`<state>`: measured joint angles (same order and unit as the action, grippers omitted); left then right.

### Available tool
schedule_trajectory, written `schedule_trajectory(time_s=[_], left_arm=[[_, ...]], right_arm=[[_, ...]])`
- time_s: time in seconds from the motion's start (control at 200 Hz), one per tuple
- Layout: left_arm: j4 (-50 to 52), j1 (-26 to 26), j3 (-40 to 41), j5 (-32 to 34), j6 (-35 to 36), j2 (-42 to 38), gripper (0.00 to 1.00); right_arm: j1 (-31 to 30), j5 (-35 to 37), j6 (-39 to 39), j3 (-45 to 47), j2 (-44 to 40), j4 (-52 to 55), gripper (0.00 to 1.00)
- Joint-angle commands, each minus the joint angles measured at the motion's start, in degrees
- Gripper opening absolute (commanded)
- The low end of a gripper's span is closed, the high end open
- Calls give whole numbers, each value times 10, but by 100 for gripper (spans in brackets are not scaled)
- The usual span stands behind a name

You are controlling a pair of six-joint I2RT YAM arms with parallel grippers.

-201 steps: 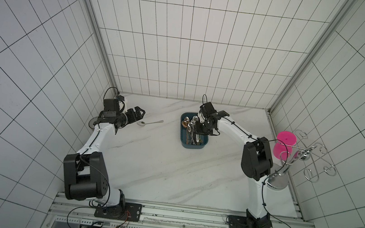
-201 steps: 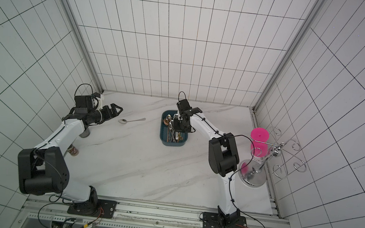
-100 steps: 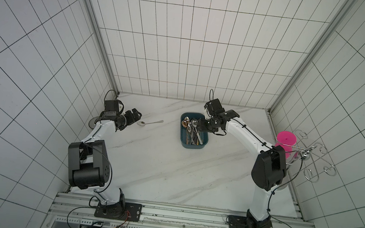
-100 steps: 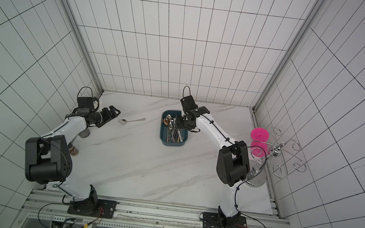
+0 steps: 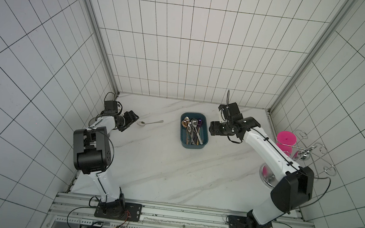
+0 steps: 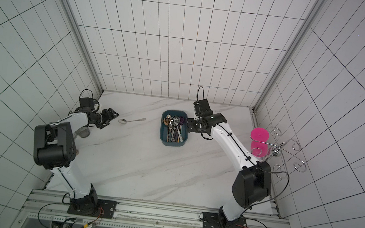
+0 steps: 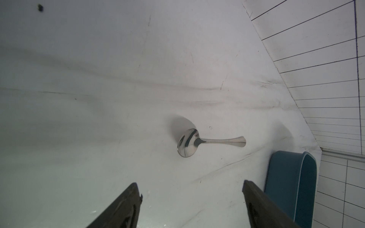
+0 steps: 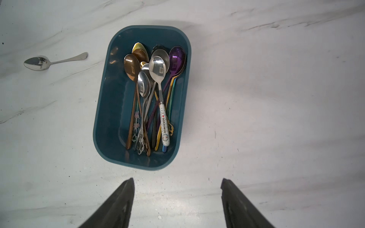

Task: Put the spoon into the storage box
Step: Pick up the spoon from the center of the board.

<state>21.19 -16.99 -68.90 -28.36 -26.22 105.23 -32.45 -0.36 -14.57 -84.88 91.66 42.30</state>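
A silver spoon (image 5: 149, 123) (image 6: 131, 120) lies flat on the marble table, left of the storage box, bowl toward the left arm. In the left wrist view the spoon (image 7: 207, 142) lies ahead of my left gripper (image 7: 191, 185), apart from it. That left gripper (image 5: 133, 122) (image 6: 112, 120) is open and empty beside the bowl. The teal storage box (image 5: 182, 133) (image 6: 163, 133) (image 8: 112, 110) (image 7: 286, 187) holds several spoons. My right gripper (image 5: 211, 128) (image 6: 188, 126) (image 8: 177, 180) hovers just right of the box, open and empty.
A pink cup (image 5: 286, 141) hangs on a wire rack (image 5: 309, 150) by the right wall. A grey tumbler (image 6: 83, 132) stands under the left arm near the left wall. The back wall lies just behind the box.
My right gripper has drawn back from above the box to its right side and opened wider. The left arm's elbow has swung forward while its gripper stays by the spoon's bowl.
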Motion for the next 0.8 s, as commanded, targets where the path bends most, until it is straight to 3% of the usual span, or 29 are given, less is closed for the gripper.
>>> schedule_trajectory(time_s=[0.0,0.165,0.19,0.45,0.795], left_arm=[[16,-1,-31,-23,1,29,80],[40,-1,-59,-25,7,59,74],[40,-1,-60,-29,6,64,73],[49,-1,-84,-67,7,108,59],[101,8,-139,-90,41,164,55]], right_arm=[[14,36,29,32,-51,-1,78],[34,70,39,72,-115,0,88],[37,73,41,77,-123,0,100],[64,84,47,117,-185,-1,98],[75,78,47,129,-209,-1,99]])
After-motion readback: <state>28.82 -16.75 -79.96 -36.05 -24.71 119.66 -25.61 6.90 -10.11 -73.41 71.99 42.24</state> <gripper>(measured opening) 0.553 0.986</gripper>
